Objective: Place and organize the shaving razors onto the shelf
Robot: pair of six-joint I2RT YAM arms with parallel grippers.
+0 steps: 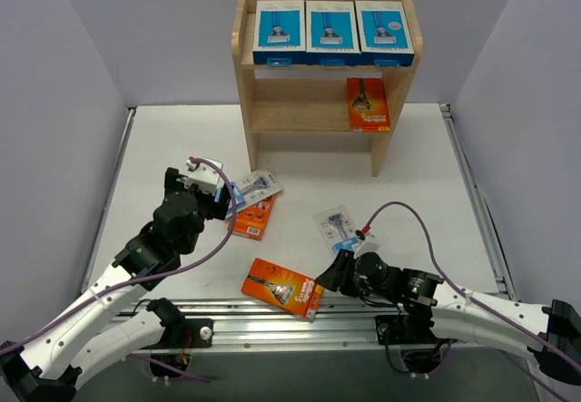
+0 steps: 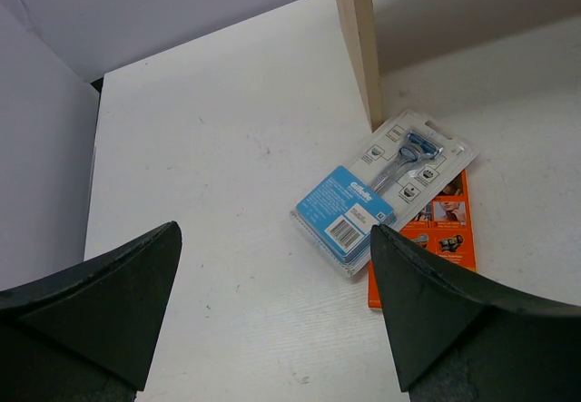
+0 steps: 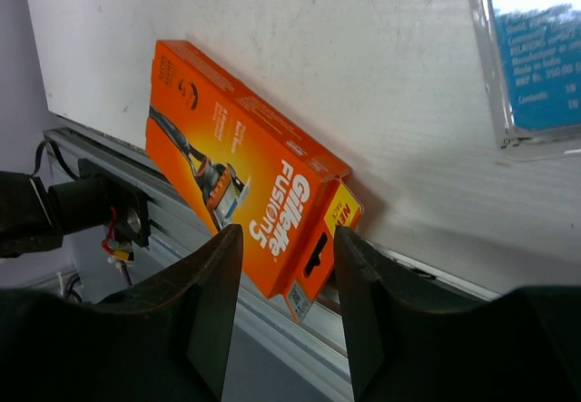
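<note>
Right gripper (image 3: pixel 286 248) straddles orange box (image 3: pixel 236 175) end at table (image 1: pixel 408 175) near edge; clamped or not, cannot tell. Risk: shallow grip slips, box falls off edge. Left gripper (image 2: pixel 272 266) apart, empty.

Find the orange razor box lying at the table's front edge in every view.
Top external: the orange box lies low centre, against the front rail.
Left wrist: not in it; the other orange pack there sits under a blister card.
Right wrist: centre of frame, lying along the same rail.
Shared landmark: the front rail.
</note>
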